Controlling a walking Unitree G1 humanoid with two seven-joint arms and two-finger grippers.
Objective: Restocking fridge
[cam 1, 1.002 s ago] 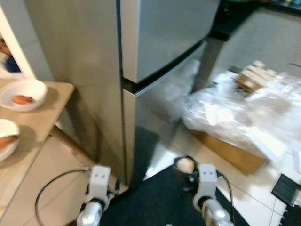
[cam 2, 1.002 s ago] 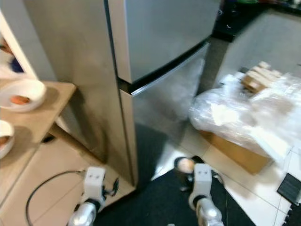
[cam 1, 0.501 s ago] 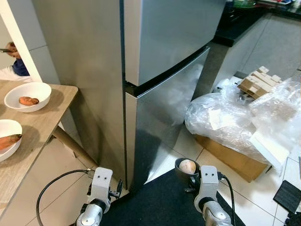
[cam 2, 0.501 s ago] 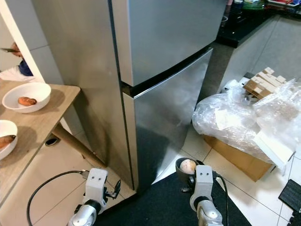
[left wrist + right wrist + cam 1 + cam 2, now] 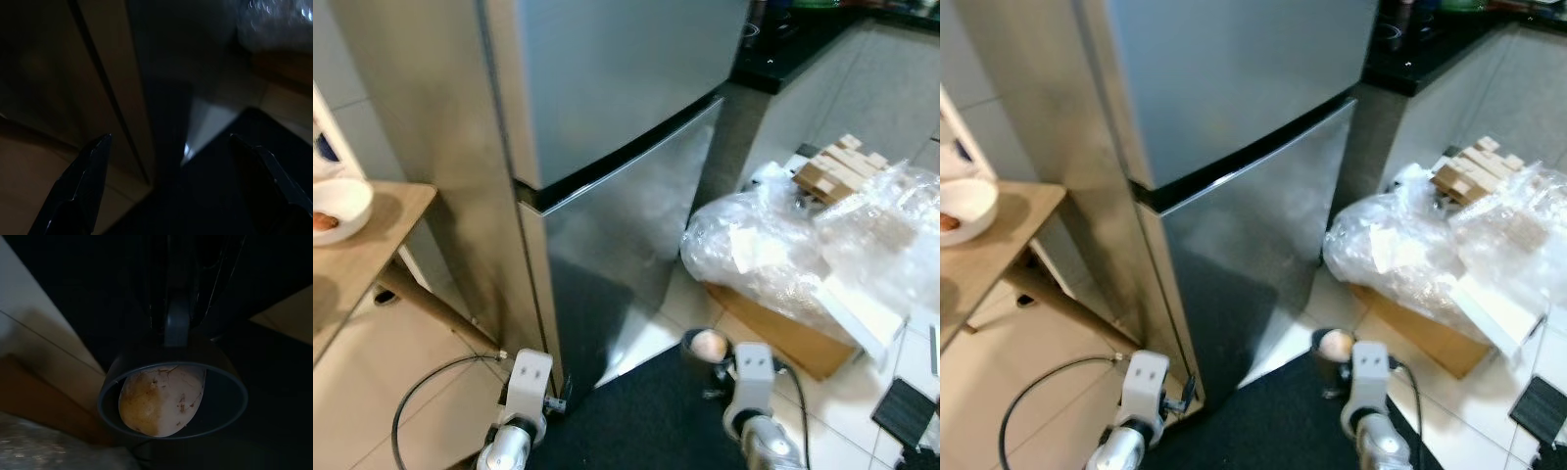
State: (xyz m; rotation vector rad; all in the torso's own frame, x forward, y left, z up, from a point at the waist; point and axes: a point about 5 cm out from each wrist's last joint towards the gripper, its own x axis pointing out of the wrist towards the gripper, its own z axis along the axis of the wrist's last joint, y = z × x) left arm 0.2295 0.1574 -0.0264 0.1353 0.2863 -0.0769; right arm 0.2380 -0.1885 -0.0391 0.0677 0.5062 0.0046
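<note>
The steel fridge (image 5: 607, 108) stands in front of me with both its upper door and its lower door (image 5: 626, 235) closed. Low at the right, my right gripper (image 5: 177, 340) is shut on the handle of a dark mug (image 5: 707, 345), which holds a pale brown potato (image 5: 159, 400). The mug hangs over the floor in front of the fridge's lower door. My left gripper (image 5: 169, 142) is open with nothing between its fingers; it is low at the left and faces the fridge's bottom corner.
A wooden table (image 5: 372, 250) with a white bowl (image 5: 337, 208) stands at the left. A plastic-wrapped pile (image 5: 803, 245) on a cardboard box (image 5: 783, 333) lies right of the fridge, with wooden blocks (image 5: 832, 168) behind. A black mat (image 5: 646, 421) covers the floor below me.
The whole view has shifted: the table has slid to the left edge and the fridge sits further left. The right gripper still holds the mug with the potato.
</note>
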